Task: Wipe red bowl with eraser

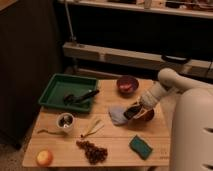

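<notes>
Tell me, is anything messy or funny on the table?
Nothing is spilled or broken. The gripper, shut on the dark eraser, holds it over the rim of the red bowl at the table's right side; a crumpled grey cloth lies beside it.

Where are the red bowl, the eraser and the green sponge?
red bowl (pixel 148 116): camera view, its right rim, showing past the eraser.
eraser (pixel 133 110): camera view, middle of the dark block over the bowl, held by the shut tool (pixel 141 106).
green sponge (pixel 141 147): camera view, centre of its top face.
</notes>
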`<state>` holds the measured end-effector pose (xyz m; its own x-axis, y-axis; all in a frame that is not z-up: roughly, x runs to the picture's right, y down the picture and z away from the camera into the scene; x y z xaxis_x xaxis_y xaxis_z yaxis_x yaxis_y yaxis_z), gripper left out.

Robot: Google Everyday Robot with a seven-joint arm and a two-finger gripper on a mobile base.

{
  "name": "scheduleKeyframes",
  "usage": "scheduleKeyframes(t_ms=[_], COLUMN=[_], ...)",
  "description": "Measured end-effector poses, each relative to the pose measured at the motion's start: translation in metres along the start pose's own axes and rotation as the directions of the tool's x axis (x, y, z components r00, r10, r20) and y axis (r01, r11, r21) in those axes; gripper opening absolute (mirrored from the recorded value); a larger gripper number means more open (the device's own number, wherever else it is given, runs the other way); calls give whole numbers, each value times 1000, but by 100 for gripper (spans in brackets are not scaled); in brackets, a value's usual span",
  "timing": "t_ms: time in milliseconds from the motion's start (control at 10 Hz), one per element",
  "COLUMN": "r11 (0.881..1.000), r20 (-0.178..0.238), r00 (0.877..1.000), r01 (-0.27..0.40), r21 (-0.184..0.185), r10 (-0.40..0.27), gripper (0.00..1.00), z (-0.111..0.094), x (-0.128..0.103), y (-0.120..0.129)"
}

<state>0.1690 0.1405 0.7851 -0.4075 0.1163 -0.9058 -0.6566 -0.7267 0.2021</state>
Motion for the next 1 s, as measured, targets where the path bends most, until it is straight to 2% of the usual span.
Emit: scheduleKeyframes(t_ms=[200,400,700,1000], r11=[1000,999,998,999], r20=[2,12,22,19], r00=[1000,1000,999,1000], r01=[-12,-22,-30,-14], r21=[-12,-25,-61,-50], r10=[12,23,32,15], gripper=[0,0,0,0], z=[-10,-18,-31,-24], x=[-5,-12,-28,-28], y=[-20,-26,-16,10])
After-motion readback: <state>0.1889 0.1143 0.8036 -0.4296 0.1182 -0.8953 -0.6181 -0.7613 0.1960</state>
